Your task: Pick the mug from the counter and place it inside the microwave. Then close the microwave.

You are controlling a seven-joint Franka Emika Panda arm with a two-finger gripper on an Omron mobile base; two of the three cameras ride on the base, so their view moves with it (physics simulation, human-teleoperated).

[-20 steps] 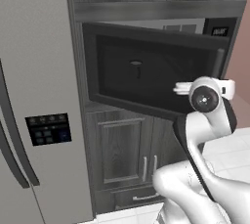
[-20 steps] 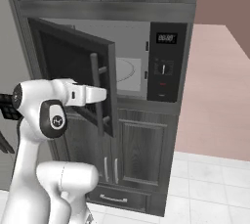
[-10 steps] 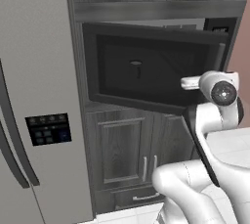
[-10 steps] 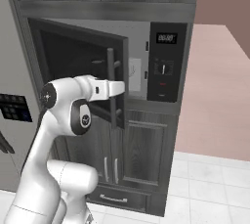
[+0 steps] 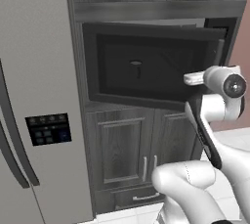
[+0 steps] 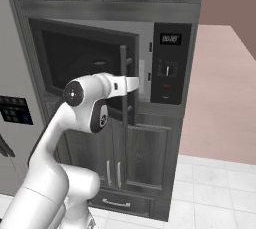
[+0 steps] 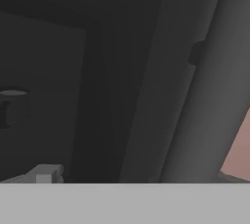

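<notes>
Hanging right by the microwave door (image 6: 85, 60), the gripper (image 6: 135, 83) had its fingers spread wide and nothing was between them. It was at the free edge of the door, next to the long dark handle (image 6: 123, 85). In the hand view one small grey fingertip (image 7: 46, 173) poked up at the bottom left, very close to the dark door.

The door stood partly open, swung out from the microwave (image 6: 170, 28). A thin strip of the light inside showed between the door edge and the black control panel (image 6: 171, 63).

A dim cup shape, which looked like the mug (image 5: 135, 66), showed through the dark glass, inside the microwave. It was too dark to see its colours.

Dark grey cabinets (image 5: 122, 154) were under the microwave. The big grey fridge (image 5: 34, 96) stood at its left side.
</notes>
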